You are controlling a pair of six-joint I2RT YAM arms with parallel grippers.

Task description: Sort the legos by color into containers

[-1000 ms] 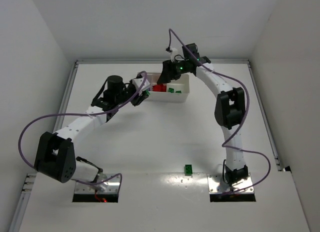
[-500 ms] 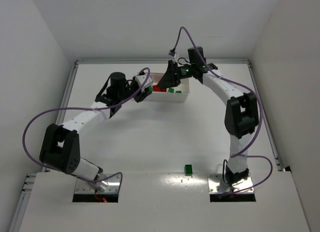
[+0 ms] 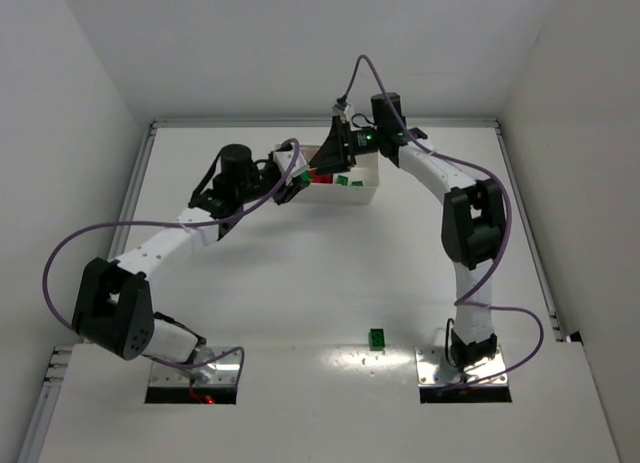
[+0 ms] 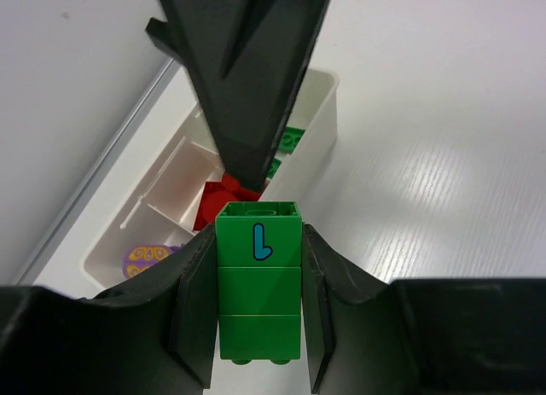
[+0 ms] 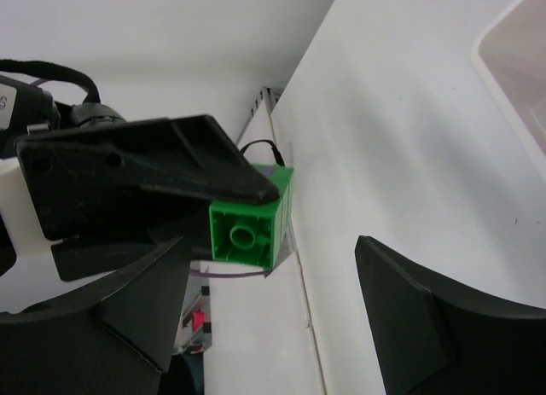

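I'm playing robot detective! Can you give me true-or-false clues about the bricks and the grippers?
1. The left gripper clamps a green brick marked L. True.
2. The right gripper holds a red brick. False: its fingers are open and grip nothing.
3. A loose green brick lies on the table near the arm bases. True.
4. The white tray has purple bricks in its middle compartment. False: red bricks lie there.

Left end effector point(image 4: 258, 314) clamped, right end effector point(image 5: 273, 310) spread open.
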